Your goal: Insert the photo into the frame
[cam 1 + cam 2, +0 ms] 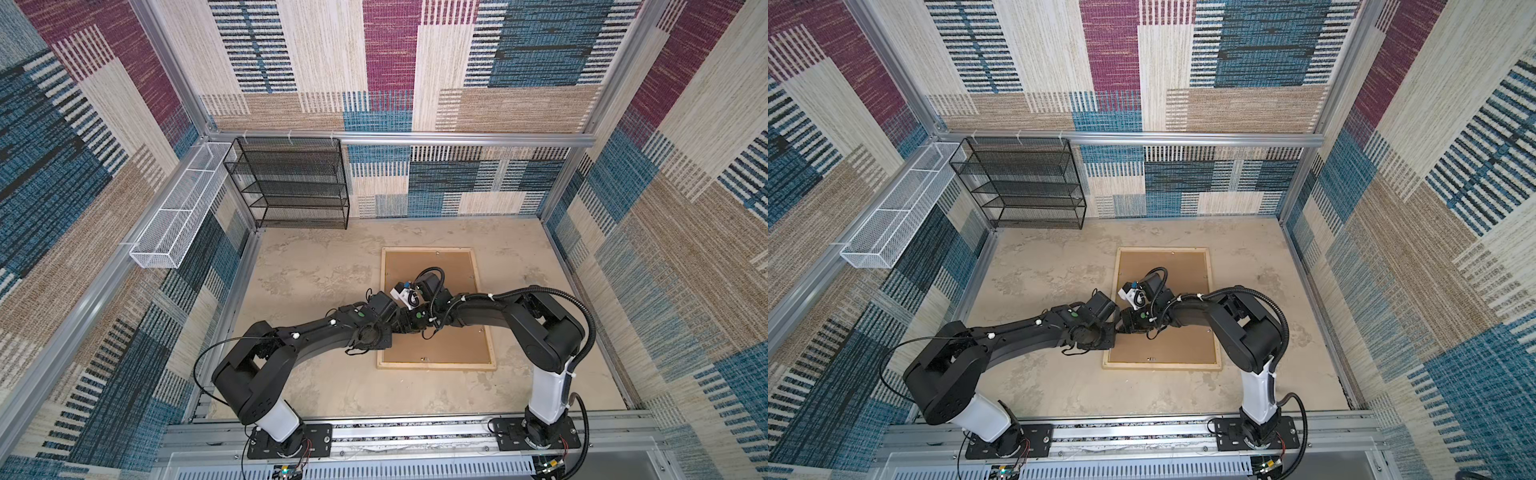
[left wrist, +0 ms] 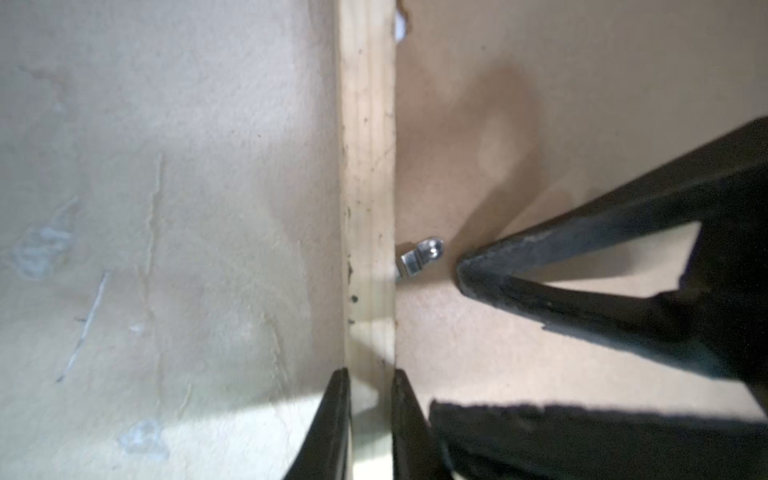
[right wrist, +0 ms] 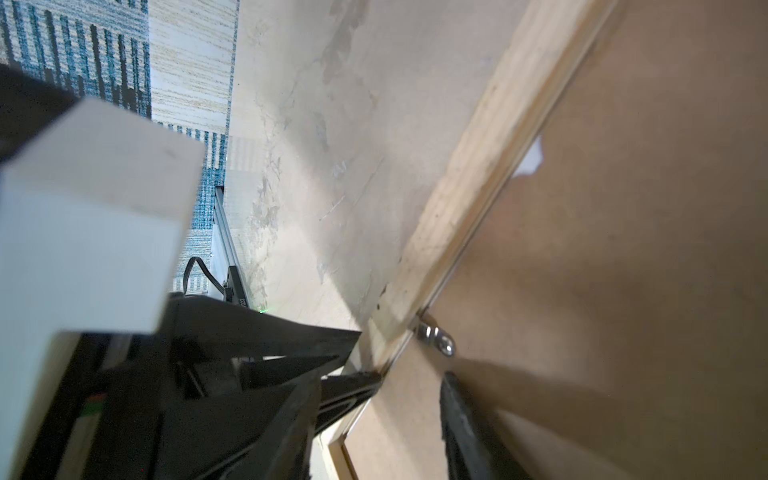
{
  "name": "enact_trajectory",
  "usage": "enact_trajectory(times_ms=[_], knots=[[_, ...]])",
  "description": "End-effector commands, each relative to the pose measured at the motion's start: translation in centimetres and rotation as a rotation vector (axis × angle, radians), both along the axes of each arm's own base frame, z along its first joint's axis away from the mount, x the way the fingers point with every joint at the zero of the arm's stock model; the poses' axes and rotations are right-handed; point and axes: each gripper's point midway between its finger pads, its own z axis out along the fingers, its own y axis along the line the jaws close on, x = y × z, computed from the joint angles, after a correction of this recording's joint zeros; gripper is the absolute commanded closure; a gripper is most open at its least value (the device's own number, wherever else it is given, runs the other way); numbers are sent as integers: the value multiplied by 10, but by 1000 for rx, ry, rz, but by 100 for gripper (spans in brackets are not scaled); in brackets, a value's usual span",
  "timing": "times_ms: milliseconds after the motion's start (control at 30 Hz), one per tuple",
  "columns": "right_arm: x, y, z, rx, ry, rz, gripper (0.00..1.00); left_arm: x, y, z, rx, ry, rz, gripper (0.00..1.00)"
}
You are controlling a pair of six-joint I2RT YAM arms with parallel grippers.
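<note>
On the mottled beige table [image 1: 316, 274], the pale wooden frame [image 1: 436, 366] lies flat near the middle, back side up, with a brown backing board [image 1: 440, 351] filling it. The left gripper [image 2: 368, 374] pinches the frame's 9 o'clock rail between narrow jaws. At 3 o'clock of a small metal tab [image 2: 422, 257] on that rail, the right gripper [image 2: 444, 336] stands partly open and empty, one fingertip [image 2: 469, 266] just beside the tab.

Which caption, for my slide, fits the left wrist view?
Left tool clamps the frame rail; right tool open beside a metal tab.
</note>
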Motion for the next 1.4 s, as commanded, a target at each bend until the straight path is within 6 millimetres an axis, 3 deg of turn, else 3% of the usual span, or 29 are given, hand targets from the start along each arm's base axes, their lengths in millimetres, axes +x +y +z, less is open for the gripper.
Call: enact_trajectory(times_ms=[0, 267, 900, 1367], knots=[[-15, 7, -1, 6, 42, 19, 51, -7, 8, -8, 43, 25, -25, 86], [-3, 12, -8, 10, 71, -59, 51, -9, 7, -9, 28, 30, -25, 86], [-6, 13, -3, 74, 143, -123, 49, -6, 10, 2, 3, -22, -6, 81], [-4, 15, -7, 85, 153, -137, 49, -10, 5, -1, -26, -17, -36, 84]])
